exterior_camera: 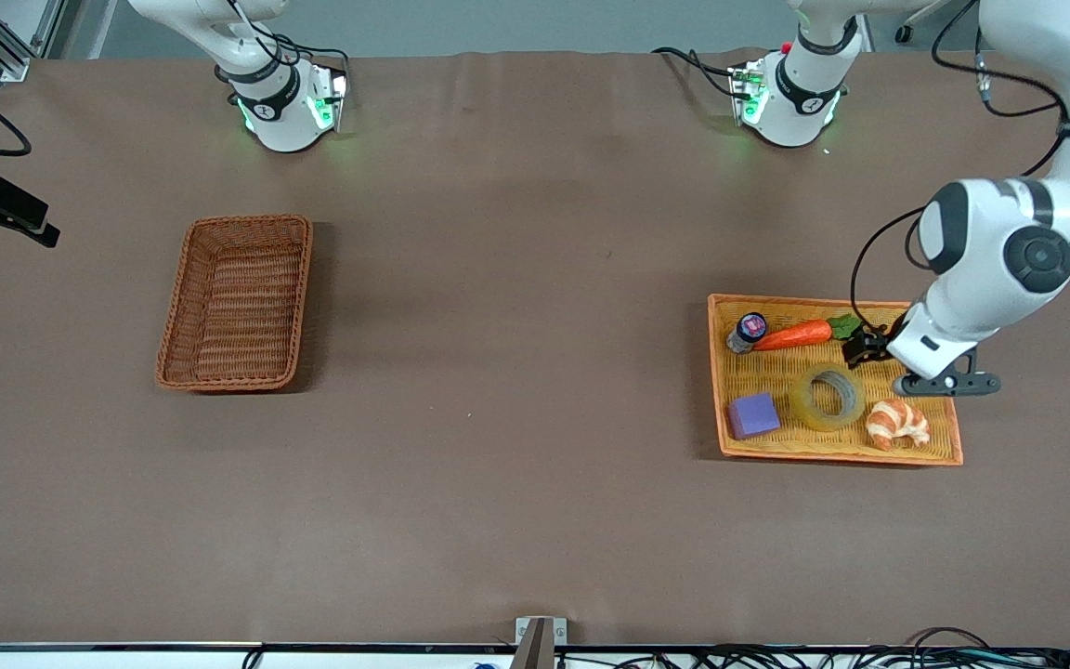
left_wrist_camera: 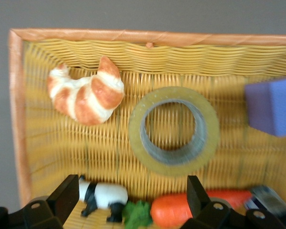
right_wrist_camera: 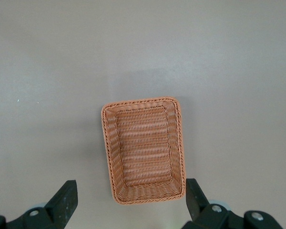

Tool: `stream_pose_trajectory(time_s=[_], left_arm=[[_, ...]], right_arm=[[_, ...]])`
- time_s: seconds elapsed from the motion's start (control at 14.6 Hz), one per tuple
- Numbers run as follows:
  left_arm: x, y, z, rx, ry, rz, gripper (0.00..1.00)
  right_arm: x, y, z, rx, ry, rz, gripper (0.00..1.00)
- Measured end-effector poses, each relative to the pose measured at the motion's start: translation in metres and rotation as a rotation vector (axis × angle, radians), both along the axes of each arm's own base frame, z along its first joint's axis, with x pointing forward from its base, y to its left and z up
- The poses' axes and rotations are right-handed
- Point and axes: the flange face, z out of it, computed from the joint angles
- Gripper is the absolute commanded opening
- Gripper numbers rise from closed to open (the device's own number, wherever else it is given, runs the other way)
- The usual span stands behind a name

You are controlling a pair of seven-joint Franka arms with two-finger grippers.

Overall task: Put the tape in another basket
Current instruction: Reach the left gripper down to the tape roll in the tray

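Observation:
The tape, a yellowish ring with a grey core, lies flat in the orange-yellow tray between a purple cube and a croissant. My left gripper hangs open and empty low over the tray, above the carrot's leaves and beside the tape. In the left wrist view the tape lies just past the open left gripper. The reddish-brown basket stands empty toward the right arm's end. My right gripper is open and empty high over the basket.
The tray also holds a carrot, a small dark bottle and a panda toy under my left gripper. The croissant and cube flank the tape. Brown tabletop lies between tray and basket.

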Motion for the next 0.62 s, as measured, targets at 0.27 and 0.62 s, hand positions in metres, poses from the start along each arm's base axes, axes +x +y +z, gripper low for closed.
stream_pose_trajectory(time_s=[0.27, 0.62], left_arm=[[0.003, 0.01, -0.053, -0.008, 0.023, 0.021, 0.61], [0.015, 0.012, -0.06, -0.012, 0.013, 0.091, 0.21]], right_arm=[[0.0, 0.0, 0.0, 0.0, 0.0, 0.0, 1.0], [0.0, 0.0, 0.0, 0.0, 0.0, 0.0, 1.0]])
